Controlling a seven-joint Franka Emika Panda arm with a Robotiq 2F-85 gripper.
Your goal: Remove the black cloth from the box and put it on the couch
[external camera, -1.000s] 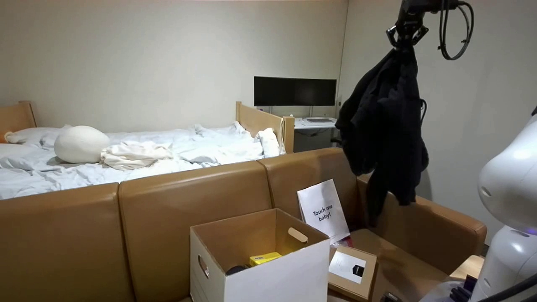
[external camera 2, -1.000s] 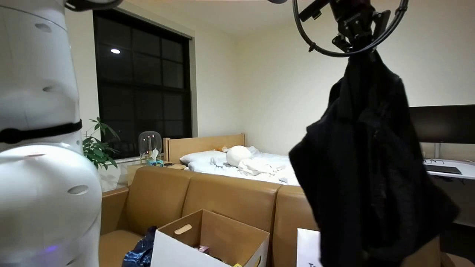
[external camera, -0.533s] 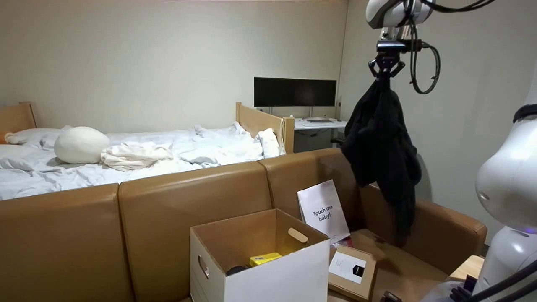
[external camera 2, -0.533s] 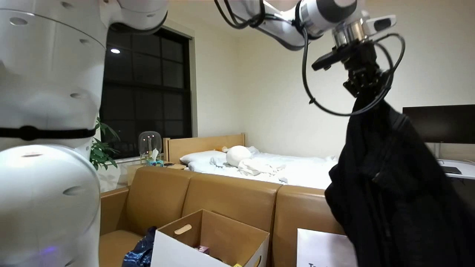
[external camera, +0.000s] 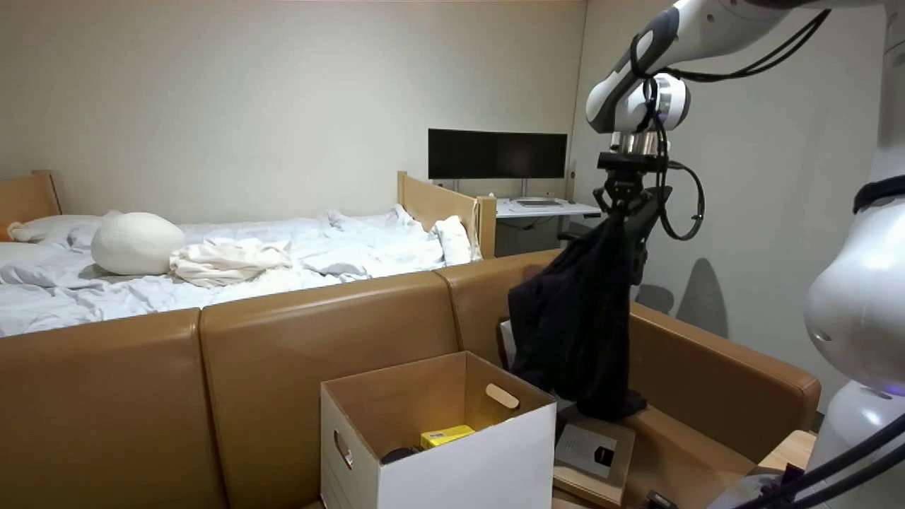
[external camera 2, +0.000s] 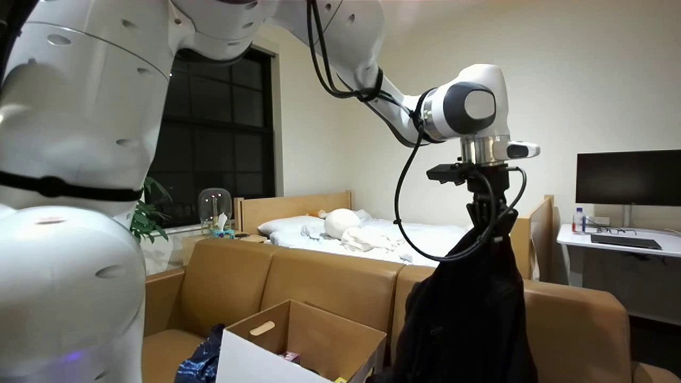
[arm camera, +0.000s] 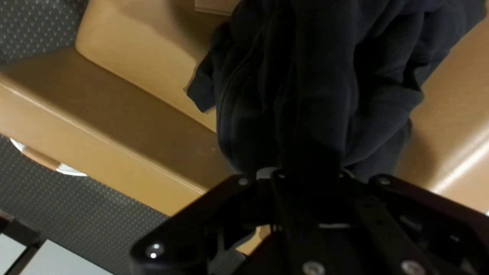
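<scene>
The black cloth hangs bunched from my gripper over the right end of the tan-brown couch, beside the box. Its lower end is close to the seat; I cannot tell if it touches. It also hangs in an exterior view, bottom cut off. In the wrist view the cloth runs from between the fingertips, over the couch seat. The gripper is shut on the cloth; its pads are hidden in dark fabric. The white box stands open on the couch with a yellow item inside.
A small brown box with a white label lies on the seat by the cloth. A white card is mostly hidden behind the cloth. The couch arm rises at the right. A bed with white sheets is behind.
My gripper has come down with the cloth, moving left in the view with the box in front. The cloth's lower end has swung toward the box and covers most of the card.
</scene>
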